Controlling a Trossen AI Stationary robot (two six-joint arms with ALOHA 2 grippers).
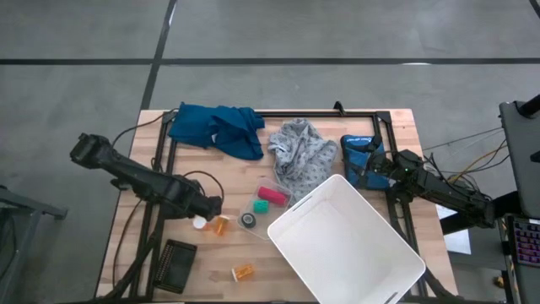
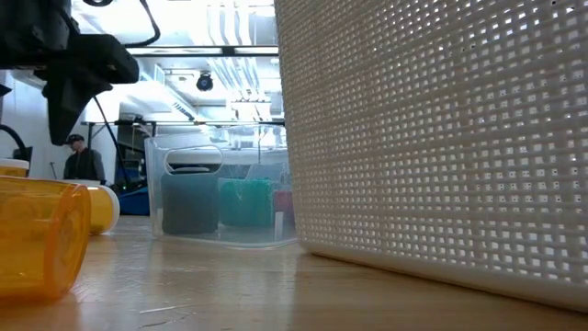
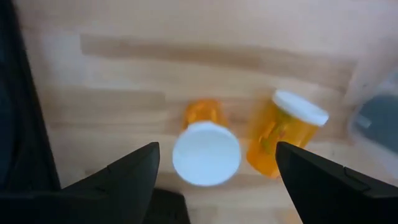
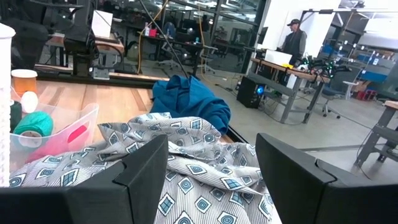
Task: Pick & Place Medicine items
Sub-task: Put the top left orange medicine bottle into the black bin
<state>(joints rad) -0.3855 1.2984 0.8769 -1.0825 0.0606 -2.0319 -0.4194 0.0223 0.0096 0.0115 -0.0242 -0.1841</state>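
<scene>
At lower left of the high view, the left gripper (image 1: 207, 205) hangs wide open over two pill bottles (image 1: 218, 225); a third (image 1: 243, 272) lies apart on the desk (image 1: 135, 181). None looks placed in the white basket (image 1: 371, 279); the right gripper (image 1: 384, 171) waits open.

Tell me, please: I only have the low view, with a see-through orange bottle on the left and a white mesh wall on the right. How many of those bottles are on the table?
Observer: Three translucent orange pill bottles with white round caps. The high view shows an upright bottle beside a lying bottle, and a third bottle lying apart from them.
Operator: Is a claw near any of them?
Observer: Yes. The left gripper is above the upright bottle, its fingers open on either side of the white cap.
Operator: And the other arm?
Observer: The right gripper is open facing the grey patterned cloth, beyond the white mesh basket.
</scene>
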